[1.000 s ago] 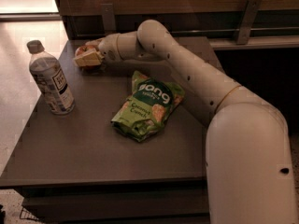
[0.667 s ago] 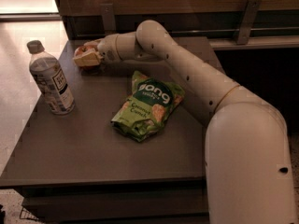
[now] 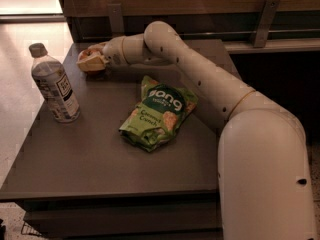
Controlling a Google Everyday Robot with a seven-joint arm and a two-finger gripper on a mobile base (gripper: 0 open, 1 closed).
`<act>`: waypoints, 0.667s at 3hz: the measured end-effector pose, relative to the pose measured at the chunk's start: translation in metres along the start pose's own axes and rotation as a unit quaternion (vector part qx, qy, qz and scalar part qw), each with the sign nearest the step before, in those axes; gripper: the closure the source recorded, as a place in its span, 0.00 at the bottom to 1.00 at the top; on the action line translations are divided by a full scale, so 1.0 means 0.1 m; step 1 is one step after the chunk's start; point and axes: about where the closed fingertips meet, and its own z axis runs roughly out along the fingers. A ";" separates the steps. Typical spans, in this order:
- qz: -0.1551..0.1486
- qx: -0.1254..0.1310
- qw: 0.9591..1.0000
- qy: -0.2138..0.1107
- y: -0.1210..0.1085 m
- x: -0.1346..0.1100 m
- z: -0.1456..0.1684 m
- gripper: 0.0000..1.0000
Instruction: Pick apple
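Note:
The apple [image 3: 88, 51] is at the far left corner of the dark table [image 3: 95, 159]. Only a small reddish part of it shows, above and behind the gripper's pale tip. My gripper [image 3: 93, 60] is right at the apple and covers most of it. The white arm reaches to it from the lower right, across the back of the table. I cannot tell if the apple rests on the table or is held just above it.
A clear plastic water bottle [image 3: 54, 84] stands at the table's left edge, in front of the gripper. A green snack bag [image 3: 159, 113] lies in the middle, beside the forearm. A wooden wall with metal brackets [image 3: 116, 19] runs behind the table.

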 end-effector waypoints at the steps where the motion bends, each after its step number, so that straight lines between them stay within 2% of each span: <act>1: -0.011 -0.002 1.000 0.006 0.03 -0.21 -0.13 1.00; 2: -0.027 -0.010 0.999 0.014 0.09 -0.63 -0.45 1.00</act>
